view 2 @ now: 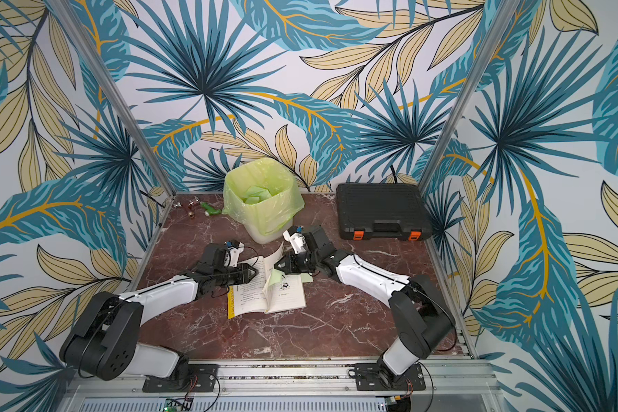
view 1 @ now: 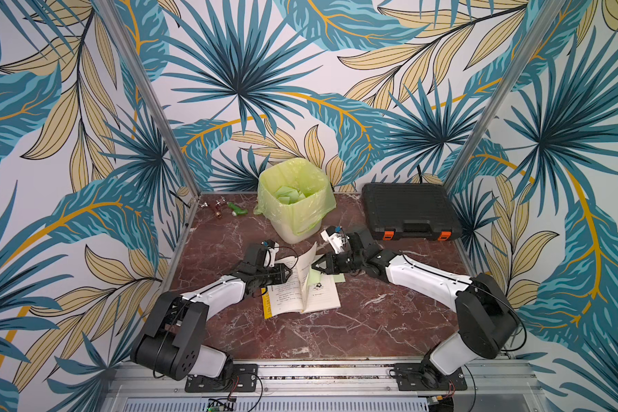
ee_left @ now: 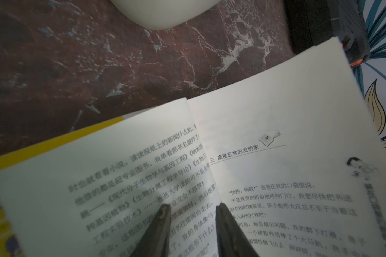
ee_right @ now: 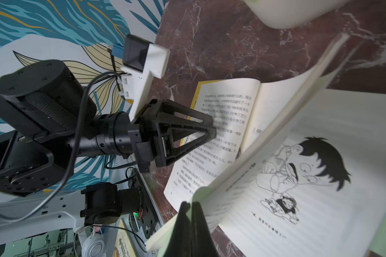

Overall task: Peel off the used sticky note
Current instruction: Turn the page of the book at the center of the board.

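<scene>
The right end effector (ee_right: 190,203) is clamped on the green sticky note (view 2: 274,279) just beneath its tips on the raised page (view 1: 309,255), while the left end effector (ee_left: 193,207), jaws apart, rests on the facing page (ee_left: 94,191)

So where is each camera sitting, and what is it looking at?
Both top views: high in front, looking down at table, book, bin; left arm, right arm show.
Left wrist: rides the left arm, looking along the open left pincer onto the book.
Right wrist: rides the right arm, looking past the shut right pincer nipping the sticky note, toward the left pincer.
Shared: both wrist views catch book and bin.
</scene>
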